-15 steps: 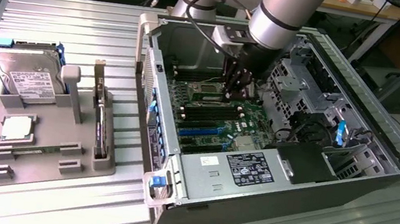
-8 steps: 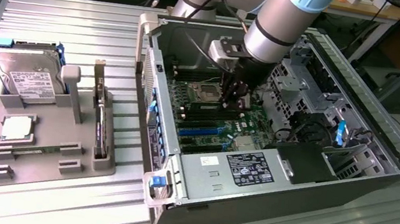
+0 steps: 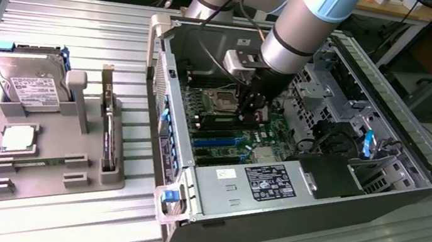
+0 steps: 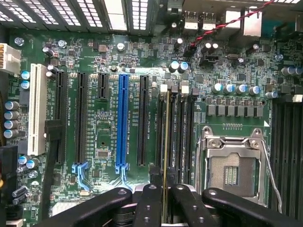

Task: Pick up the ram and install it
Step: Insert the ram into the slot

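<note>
One ram (image 4: 166, 137), edge-on, is pinched in the tool (image 4: 166, 191) along the memory slots (image 4: 182, 127), mid-frame in the exterior view. One hard drive (image 3: 30, 85) stands at the exterior view's left, its label unreadable.

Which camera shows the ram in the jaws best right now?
The wrist view: the ram stands edge-on between the jaws, lined up with the memory slots beside the CPU socket. In the exterior view the gripper, down inside the case, covers most of it.
</note>
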You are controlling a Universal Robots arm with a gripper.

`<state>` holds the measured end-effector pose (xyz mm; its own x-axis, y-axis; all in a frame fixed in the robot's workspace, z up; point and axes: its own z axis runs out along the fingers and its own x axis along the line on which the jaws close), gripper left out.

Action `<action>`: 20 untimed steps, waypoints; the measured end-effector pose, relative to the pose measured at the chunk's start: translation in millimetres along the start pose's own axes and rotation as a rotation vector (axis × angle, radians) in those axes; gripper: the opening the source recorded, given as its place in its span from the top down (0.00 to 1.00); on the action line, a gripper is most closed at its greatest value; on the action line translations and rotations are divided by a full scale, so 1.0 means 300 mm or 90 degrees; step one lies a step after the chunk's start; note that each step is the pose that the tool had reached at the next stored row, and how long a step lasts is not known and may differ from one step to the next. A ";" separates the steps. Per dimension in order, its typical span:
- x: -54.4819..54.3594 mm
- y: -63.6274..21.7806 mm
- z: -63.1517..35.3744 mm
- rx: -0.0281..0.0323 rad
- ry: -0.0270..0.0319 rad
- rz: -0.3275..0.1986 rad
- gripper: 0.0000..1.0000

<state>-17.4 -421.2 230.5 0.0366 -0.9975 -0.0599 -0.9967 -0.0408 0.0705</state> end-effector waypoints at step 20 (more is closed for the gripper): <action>0.000 -0.004 0.015 -0.0001 0.0003 -0.001 0.86</action>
<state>-16.6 -420.9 226.0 0.0381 -0.9975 -0.0595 -0.9966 -0.0423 0.0706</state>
